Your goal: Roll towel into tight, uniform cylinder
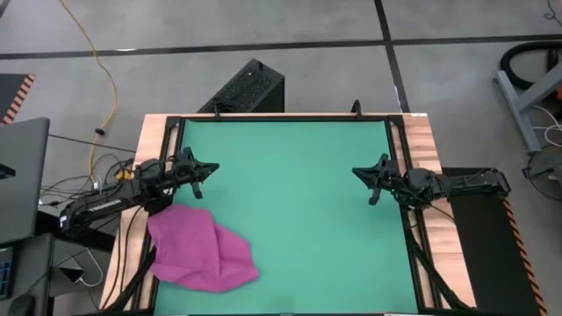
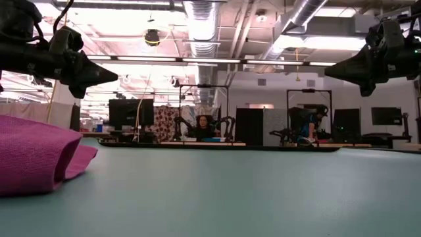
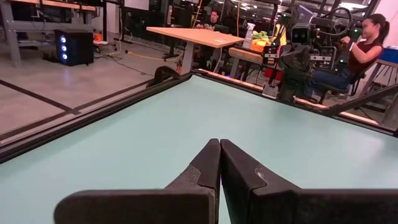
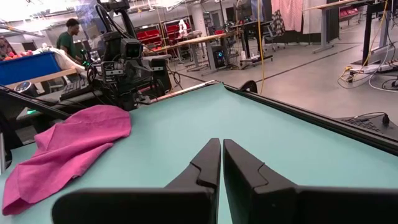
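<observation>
Both tools, left (image 1: 213, 167) and right (image 1: 356, 172), hover clenched (empty) over bare green mat (image 1: 299, 219); towel (image 1: 200, 248) crumpled at its left edge.

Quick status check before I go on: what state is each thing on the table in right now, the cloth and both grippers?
Magenta-pink soft cloth towel: crumpled and loosely folded, not rolled, lying on the green mat's near left corner.
Left gripper: shut, empty, raised over the mat's left side beside the towel, not touching it.
Right gripper: shut, empty, raised over the mat's right side, far from the towel.
</observation>
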### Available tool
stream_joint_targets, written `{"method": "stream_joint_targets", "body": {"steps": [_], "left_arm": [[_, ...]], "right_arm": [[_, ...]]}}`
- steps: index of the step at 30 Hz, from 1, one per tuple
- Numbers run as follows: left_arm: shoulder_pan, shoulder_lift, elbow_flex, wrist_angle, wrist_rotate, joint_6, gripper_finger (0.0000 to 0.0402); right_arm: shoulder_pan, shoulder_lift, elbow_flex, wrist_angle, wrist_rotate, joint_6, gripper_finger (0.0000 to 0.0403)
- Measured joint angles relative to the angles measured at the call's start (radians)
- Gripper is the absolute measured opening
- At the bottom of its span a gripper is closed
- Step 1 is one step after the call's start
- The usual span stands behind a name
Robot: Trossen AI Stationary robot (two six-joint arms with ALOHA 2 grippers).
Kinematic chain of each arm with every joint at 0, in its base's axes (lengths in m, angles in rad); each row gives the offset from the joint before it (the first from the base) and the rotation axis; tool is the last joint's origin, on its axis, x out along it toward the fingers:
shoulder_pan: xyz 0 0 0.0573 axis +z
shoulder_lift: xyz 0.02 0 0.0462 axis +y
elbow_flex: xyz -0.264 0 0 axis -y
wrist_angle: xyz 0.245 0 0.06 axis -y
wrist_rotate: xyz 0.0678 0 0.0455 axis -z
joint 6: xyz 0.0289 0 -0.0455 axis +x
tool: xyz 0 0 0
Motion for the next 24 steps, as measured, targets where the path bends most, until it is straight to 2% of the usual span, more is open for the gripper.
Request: {"method": "stream_joint_targets", "body": {"steps": [4,11,15,21,24], "left_arm": [[0.0,0.0,0.0,0.02,-0.031,-0.004,0.0],[0.0,0.001,0.0,-0.009,-0.031,-0.124,0.0],[0.0,0.0,0.0,0.012,-0.034,-0.181,0.0],[0.0,0.0,0.0,0.012,-0.056,-0.2,0.0],[0.0,0.0,0.0,0.012,-0.072,-0.2,0.0]], "right_arm": [[0.0,0.0,0.0,0.0,0.0,0.0,0.0042],[-0.003,0.0,0.0,0.006,0.0,0.002,0.0042],[0.001,0.0,0.0,0.013,0.0,0.083,0.0042],[-0.017,0.0,0.0,0.014,0.008,0.027,0.0042],[-0.013,0.0,0.0,0.025,-0.042,0.035,0.0042]]}}
